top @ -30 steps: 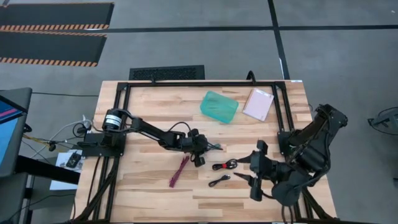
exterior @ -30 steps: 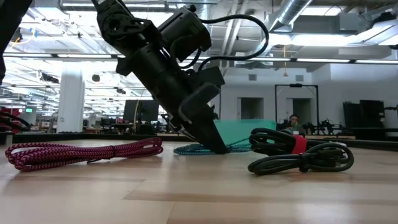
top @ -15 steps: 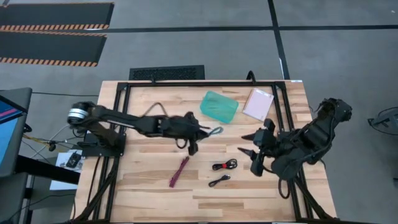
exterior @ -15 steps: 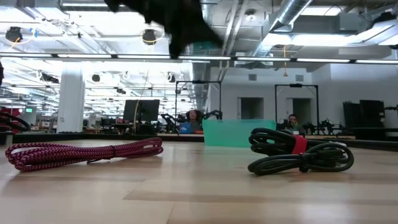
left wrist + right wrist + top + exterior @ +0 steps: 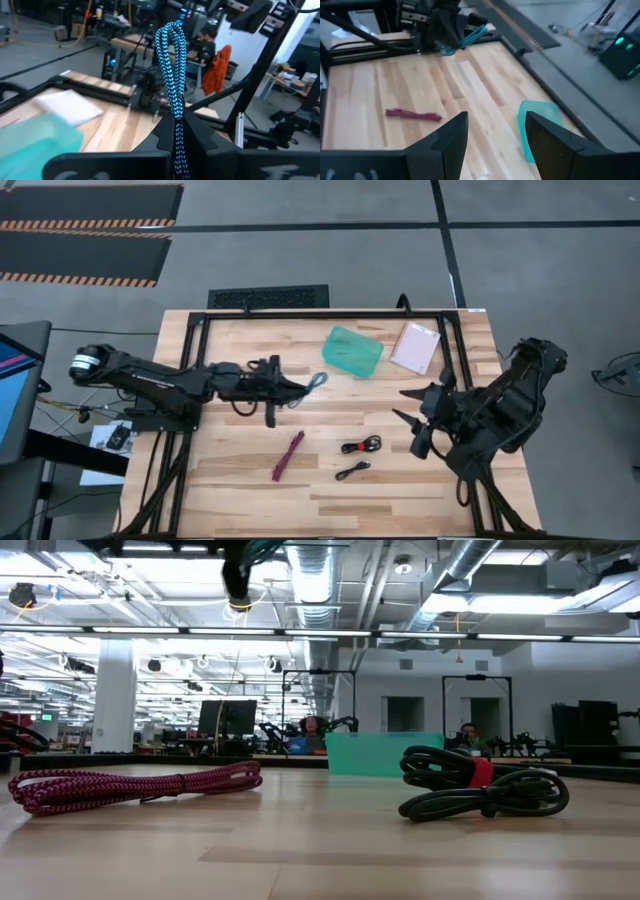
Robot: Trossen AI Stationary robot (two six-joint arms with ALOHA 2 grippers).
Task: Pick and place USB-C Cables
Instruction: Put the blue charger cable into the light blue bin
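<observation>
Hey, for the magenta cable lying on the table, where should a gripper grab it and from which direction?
Grip the magenta cable at its middle, coming straight down from above, probably with the fingers across its narrow width. It lies flat on the table as a long, slim, slanted bundle with bare wood on both sides, apart from the black cables.

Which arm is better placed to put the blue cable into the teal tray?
The left arm. Its end effector already holds the blue cable raised beside the teal tray. The right end effector is open, empty, and sits farther from the tray.
</observation>
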